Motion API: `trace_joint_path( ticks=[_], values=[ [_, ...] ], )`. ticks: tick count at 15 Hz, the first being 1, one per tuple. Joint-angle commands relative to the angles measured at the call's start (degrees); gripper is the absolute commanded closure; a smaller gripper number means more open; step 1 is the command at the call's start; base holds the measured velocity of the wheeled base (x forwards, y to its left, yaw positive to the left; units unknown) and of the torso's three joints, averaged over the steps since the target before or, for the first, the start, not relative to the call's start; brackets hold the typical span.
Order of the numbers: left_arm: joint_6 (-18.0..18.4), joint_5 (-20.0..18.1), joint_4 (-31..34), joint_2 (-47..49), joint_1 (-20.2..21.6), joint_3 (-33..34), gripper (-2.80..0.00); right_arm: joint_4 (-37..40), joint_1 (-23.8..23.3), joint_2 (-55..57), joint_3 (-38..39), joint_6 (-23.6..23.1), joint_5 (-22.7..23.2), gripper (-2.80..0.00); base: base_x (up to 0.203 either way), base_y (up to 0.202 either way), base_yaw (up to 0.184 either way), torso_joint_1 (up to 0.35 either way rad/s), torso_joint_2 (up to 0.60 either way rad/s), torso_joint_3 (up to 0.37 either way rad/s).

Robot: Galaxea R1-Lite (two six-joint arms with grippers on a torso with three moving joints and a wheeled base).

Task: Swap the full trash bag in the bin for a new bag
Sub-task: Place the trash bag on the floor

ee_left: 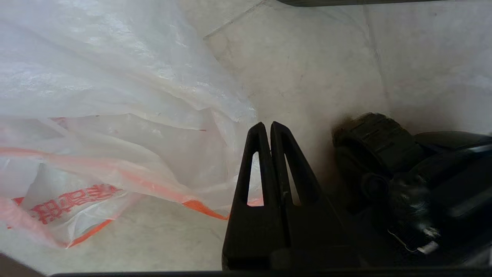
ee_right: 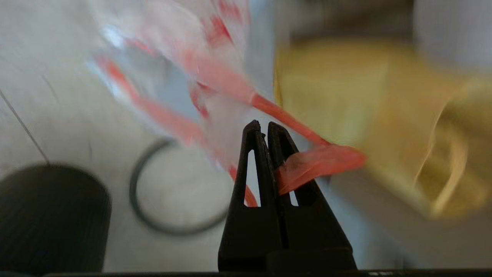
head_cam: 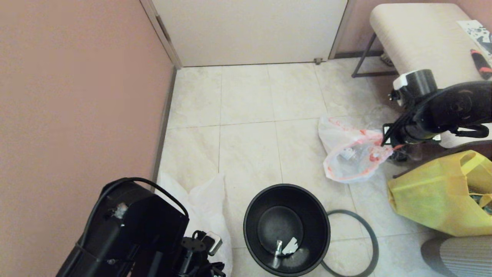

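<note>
The bin (head_cam: 286, 229) stands open and bagless near the front, black inside, with small scraps on its bottom. Its dark grey rim hoop (head_cam: 365, 234) lies flat on the tiles just right of it. The full trash bag (head_cam: 351, 156), limp and open-mouthed, hangs over the floor at the right; my right gripper (ee_right: 264, 125) is shut on its orange-red handle (ee_right: 319, 161). The new bag (head_cam: 205, 204) lies limp on the floor left of the bin. My left gripper (ee_left: 267, 125) is low beside the new bag (ee_left: 115, 115), shut, with nothing seen between its fingers.
A yellow tote bag (head_cam: 434, 196) sits on the floor just right of the hanging bag. A cream padded bench (head_cam: 419, 34) stands at the back right, with a door behind and a pink wall along the left. A grey ribbed object (head_cam: 457, 256) is at the front right corner.
</note>
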Motion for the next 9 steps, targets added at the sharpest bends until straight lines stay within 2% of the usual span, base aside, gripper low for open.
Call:
trace_joint_path(
  ticks=[1, 4, 6, 7, 8, 9],
  values=[
    [-0.02, 0.01, -0.48, 0.17, 0.19, -0.32, 0.00, 2.93, -0.01, 4.51, -3.88, 1.77, -0.40, -2.80, 0.000, 0.000, 0.000, 0.000, 0.00, 0.000],
    [-0.02, 0.01, -0.48, 0.25, 0.10, -0.32, 0.00, 3.90, -0.44, 9.90, -11.20, 4.08, -0.76, -2.80, 0.000, 0.000, 0.000, 0.000, 0.00, 0.000],
    [-0.02, 0.01, -0.48, 0.31, 0.10, -0.32, 0.00, 7.20, -0.18, 9.66, -11.84, 6.08, -1.28, -2.80, 0.000, 0.000, 0.000, 0.000, 0.00, 0.000],
    [-0.02, 0.01, -0.48, 0.36, 0.10, -0.32, 0.00, 9.14, -0.02, 8.13, -11.49, 9.11, -1.37, -2.80, 0.000, 0.000, 0.000, 0.000, 0.00, 0.000],
    [-0.02, 0.10, -0.48, 0.52, 0.10, -0.40, 0.00, 10.91, 0.27, 5.60, -10.97, 11.65, -0.31, -2.80, 0.000, 0.000, 0.000, 0.000, 0.00, 0.000],
    [-0.02, 0.12, -0.48, 0.52, 0.10, -0.40, 0.00, 11.68, 0.40, 3.03, -10.64, 13.38, 4.31, -2.80, 0.000, 0.000, 0.000, 0.000, 0.00, 0.000]
  ],
)
